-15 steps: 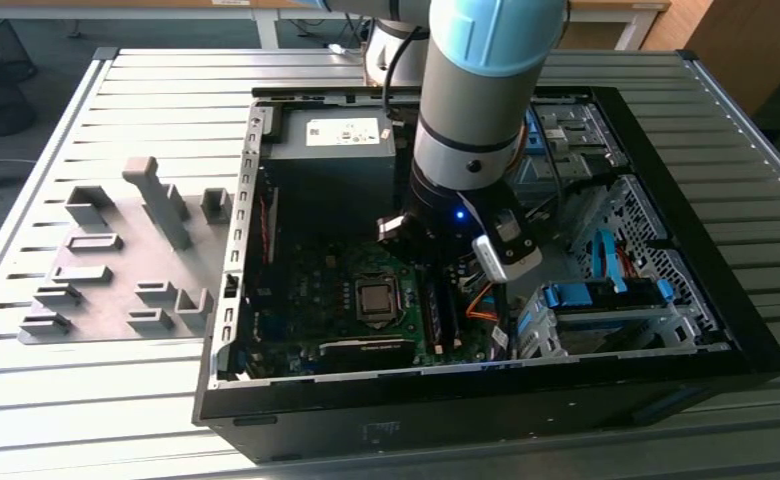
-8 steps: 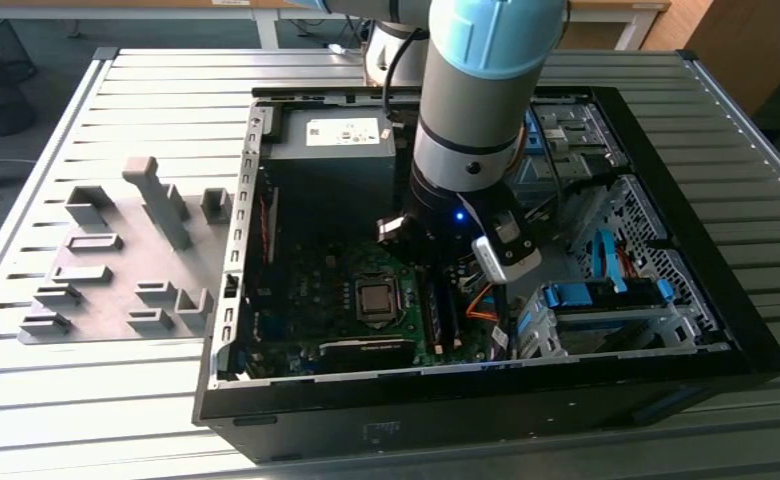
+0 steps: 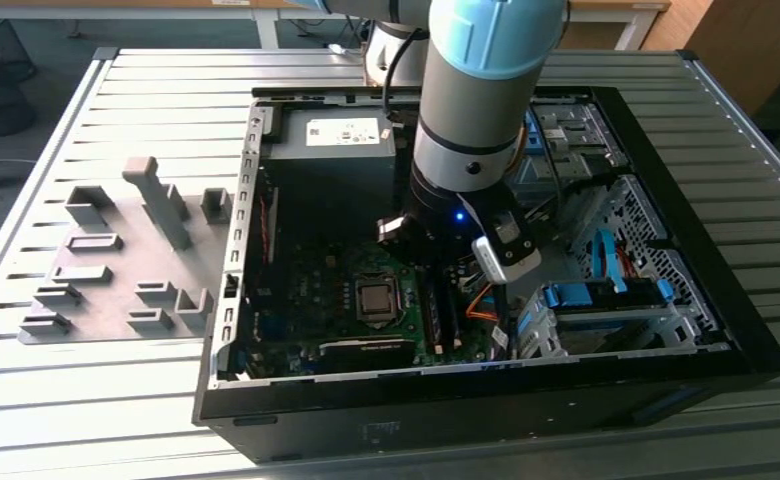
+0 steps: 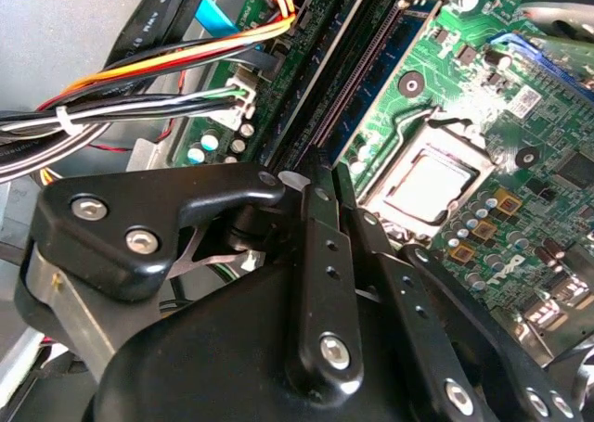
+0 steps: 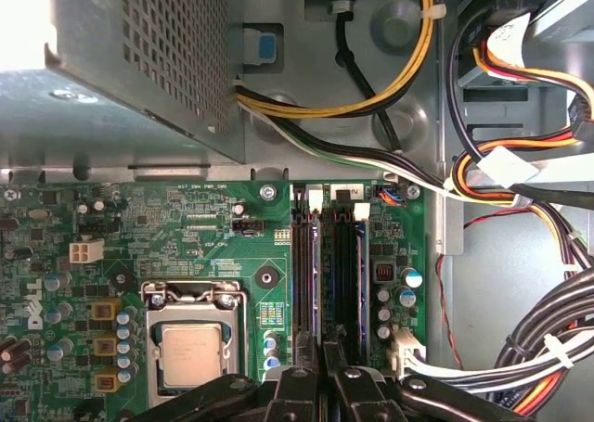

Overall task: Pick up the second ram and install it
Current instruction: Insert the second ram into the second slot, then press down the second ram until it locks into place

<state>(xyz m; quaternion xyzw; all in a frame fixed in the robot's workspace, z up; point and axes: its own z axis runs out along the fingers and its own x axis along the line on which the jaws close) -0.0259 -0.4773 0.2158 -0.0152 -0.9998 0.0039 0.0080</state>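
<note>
The gripper [image 5: 323, 352] is down inside the open computer case [image 3: 247, 200], its fingers drawn in tight on the second ram [image 5: 316, 274]. The stick stands on edge in a memory slot and runs straight out ahead of the fingertips. Just beside it, on both flanks of the fingers, lie the other memory slots. Beyond those on one side is the processor socket [image 5: 190, 348], and on the other a thick bundle of black, yellow and orange cables [image 5: 548, 348] close to the tool. Ahead of the stick's far end stands the perforated power supply cage [image 5: 139, 51], with yellow wires looping past it.

The second wrist view looks along the gripper [image 4: 336, 185] from behind its black linkage, with the second ram [image 4: 311, 88] stretching away and a blue memory stick just beside it. The exterior view takes in the arm [image 3: 477, 100] reaching down into the case, blue drive clips [image 3: 590, 295] off to its side, and a grey fixture plate [image 3: 110, 260] on the slatted table [image 3: 97, 400] outside the case
</note>
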